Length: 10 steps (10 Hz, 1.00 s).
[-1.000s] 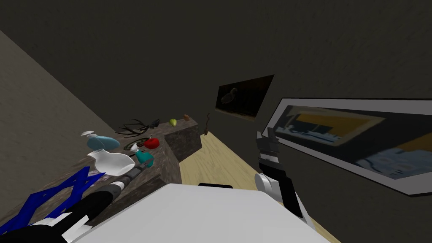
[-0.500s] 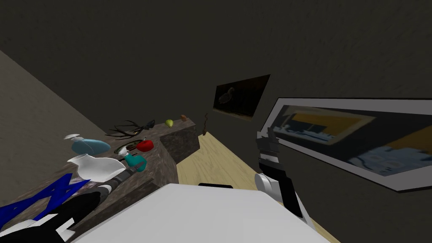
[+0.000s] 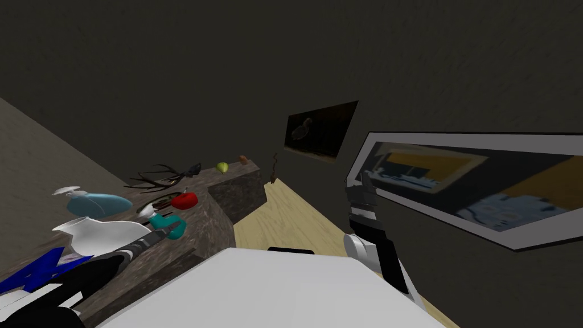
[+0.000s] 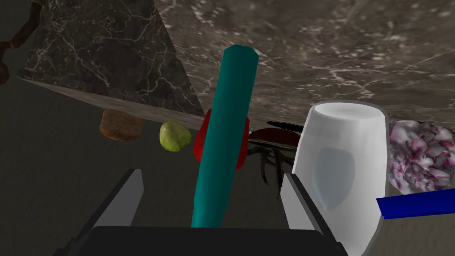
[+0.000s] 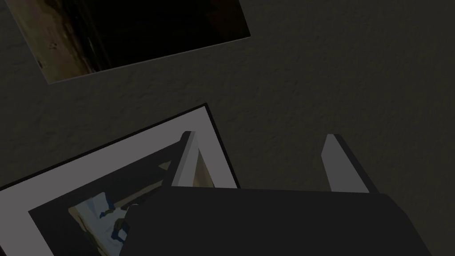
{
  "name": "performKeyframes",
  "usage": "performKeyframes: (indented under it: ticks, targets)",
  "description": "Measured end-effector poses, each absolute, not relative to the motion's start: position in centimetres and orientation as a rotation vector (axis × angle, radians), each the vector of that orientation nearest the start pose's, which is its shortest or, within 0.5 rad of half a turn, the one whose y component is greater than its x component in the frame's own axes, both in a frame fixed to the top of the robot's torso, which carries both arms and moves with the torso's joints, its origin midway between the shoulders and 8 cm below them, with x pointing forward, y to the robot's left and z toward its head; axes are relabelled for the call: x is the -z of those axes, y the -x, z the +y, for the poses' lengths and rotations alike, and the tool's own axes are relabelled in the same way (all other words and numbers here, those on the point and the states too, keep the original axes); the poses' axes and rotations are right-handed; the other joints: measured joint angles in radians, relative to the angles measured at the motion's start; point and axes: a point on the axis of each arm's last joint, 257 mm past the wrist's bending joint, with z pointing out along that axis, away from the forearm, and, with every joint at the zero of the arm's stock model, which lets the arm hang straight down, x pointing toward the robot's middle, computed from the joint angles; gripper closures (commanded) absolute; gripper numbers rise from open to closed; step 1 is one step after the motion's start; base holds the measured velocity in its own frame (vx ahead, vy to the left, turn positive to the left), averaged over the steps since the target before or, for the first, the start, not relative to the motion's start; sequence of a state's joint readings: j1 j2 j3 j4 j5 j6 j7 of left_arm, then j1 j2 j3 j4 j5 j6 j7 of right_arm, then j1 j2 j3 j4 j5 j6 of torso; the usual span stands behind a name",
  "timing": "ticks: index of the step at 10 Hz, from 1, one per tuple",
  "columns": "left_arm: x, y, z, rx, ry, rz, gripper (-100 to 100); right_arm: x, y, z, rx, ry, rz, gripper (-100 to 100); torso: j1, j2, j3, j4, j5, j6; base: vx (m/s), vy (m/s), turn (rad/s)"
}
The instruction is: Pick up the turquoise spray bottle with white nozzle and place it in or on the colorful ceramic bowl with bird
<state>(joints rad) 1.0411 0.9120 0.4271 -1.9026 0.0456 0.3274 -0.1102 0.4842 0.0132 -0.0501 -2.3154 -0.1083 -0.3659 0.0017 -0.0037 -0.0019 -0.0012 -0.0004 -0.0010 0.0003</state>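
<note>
L gripper (image 4: 212,173) at the teal spray bottle (image 4: 226,133). Jaws spread, bottle body runs up between the two fingers (image 4: 129,195) w/ a gap each side, no contact visible. In the head view the L gripper (image 3: 165,229) is low over the dark marble counter (image 3: 196,219), near its right edge. The bottle (image 3: 172,226) is there too, white nozzle (image 3: 147,210) pointing left/far.

Containers:
- Bowl (image 3: 161,201): shallow, dark rim, just far of the nozzle. Inside reads dark, contents can't tell. Bottle not in it.
- Red item (image 3: 185,199) just right of the bowl, touching or not can't tell. In the wrist view it sits behind the bottle (image 4: 200,142).
- White vase (image 3: 102,236) left of the bottle, just beside the gripper's finger in the wrist view (image 4: 342,169). Interior not visible.
- Light-blue bottle (image 3: 97,203) w/ white cap, far of the vase.

Other: dark twigs (image 3: 156,177) far of the bowl. Green fruit (image 3: 222,167) and brown lump (image 3: 243,160) sit at the counter's far end. Blue piece (image 3: 31,267) near-left, pink-white cluster (image 4: 420,153) beside the vase.

R gripper (image 3: 357,181) is raised at right, well apart from the counter. Its jaws (image 5: 261,134) are spread, holding nothing.
</note>
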Motion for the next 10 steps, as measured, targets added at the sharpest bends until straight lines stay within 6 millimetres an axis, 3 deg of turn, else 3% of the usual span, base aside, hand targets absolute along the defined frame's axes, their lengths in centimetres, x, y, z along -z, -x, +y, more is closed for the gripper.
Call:
performKeyframes:
  ticks: [4,5,6,8,9,10]
  targets:
    - [23.2,-17.7,69.9,-0.461,0.901,1.958,-100,-2.0,-35.4,-30.9,-1.311,-0.794,0.589,0,0.0,0.001,0.001,0.0,0.0,0.0,0.013,-0.045,-0.038]
    - [23.1,-17.6,70.1,-0.468,0.901,1.959,0,-2.0,-35.4,-30.9,-1.311,-0.794,0.589,0,0.002,0.002,0.001,0.0,0.001,-0.001,0.0,0.0,0.0]
    - [23.1,-17.6,70.1,-0.467,0.901,1.959,-100,-2.0,-35.4,-30.9,-1.311,-0.794,0.589,0,0.003,0.002,0.001,0.001,0.001,0.0,0.033,0.031,-0.074]
    - [23.9,-17.1,70.6,-0.474,0.914,1.955,-100,-2.0,-35.4,-30.9,-1.311,-0.794,0.59,0,0.007,0.0,0.0,0.0,0.002,0.0,0.028,0.042,-0.04]
    - [24.0,-17.1,70.6,-0.475,0.914,1.955,100,-2.0,-35.4,-30.9,-1.311,-0.794,0.59,0,0.006,0.001,0.001,0.0,0.002,0.0,0.0,0.0,0.0]
    - [24.0,-17.1,70.6,-0.474,0.914,1.955,100,-2.0,-35.4,-30.9,-1.311,-0.794,0.59,0,0.005,0.002,0.001,0.0,0.001,0.0,0.0,0.0,0.0]
